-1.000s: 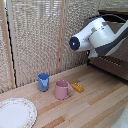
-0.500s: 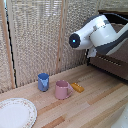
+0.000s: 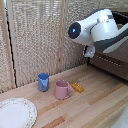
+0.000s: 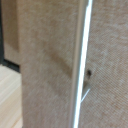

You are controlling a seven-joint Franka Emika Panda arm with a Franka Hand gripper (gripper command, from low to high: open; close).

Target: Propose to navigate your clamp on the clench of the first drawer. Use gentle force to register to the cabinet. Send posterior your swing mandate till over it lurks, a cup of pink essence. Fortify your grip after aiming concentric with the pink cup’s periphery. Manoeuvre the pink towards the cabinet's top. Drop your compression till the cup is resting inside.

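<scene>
Two cups stand on the wooden worktop (image 3: 95,102) near the woven screen (image 3: 35,40): the pink cup (image 3: 62,89), upright, and a blue cup (image 3: 43,82) just beside it toward the exterior view's left. A small orange object (image 3: 77,87) lies close by the pink cup's other side, and a patterned plate (image 3: 15,113) sits at the near corner. The white arm (image 3: 97,27) hangs high at the exterior view's right, in front of the dark cabinet (image 3: 111,62). Its tool is hidden, so its opening cannot be told. The wrist view shows blurred screen, a pale upright strip (image 4: 82,60) and some wooden worktop at the left.

Pink cup (image 3: 62,89), blue cup (image 3: 43,81)
</scene>
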